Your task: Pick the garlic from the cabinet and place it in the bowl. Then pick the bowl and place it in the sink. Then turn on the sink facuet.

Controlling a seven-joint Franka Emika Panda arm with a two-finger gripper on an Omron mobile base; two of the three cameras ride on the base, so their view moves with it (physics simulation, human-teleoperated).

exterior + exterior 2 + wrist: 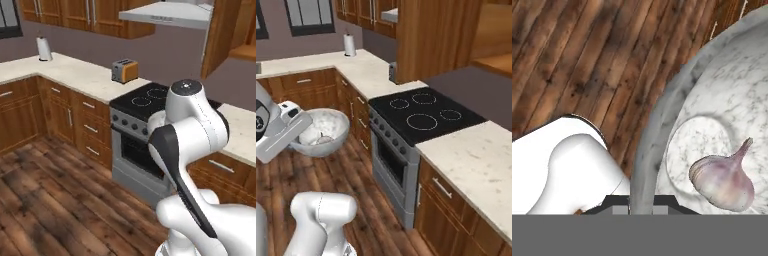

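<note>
The robot arm (192, 150) holds the bowl (320, 131) aloft above the wooden floor (361, 200), well apart from the bench (476, 160) and the black stove top (423, 115). In the hand view the fingers (641, 202) meet the bowl at its near rim (643, 165): the grey-white wall rises straight up from between the two dark tips at the bottom of the view, so the fingers are closed on the rim, one tip to each side of the wall. The speckled basin opens to the right of the fingers, and the garlic (723, 179) lies on its round bottom, just right of the gripped rim, its pointed tip slanting up and away from the fingers. Plank flooring lies beyond the rim to the left and above. In the right base view the hand (283, 127) sits at the left edge of the bowl, which is tilted slightly so that its inside faces the camera; a small pale shape in it is the garlic (323, 139). Beyond the bowl stand low drawer cabinets (356, 112). In the left base view a toaster (124, 70) stands on the bench left of the stove, and a paper towel roll (44, 48) farther along.
</note>
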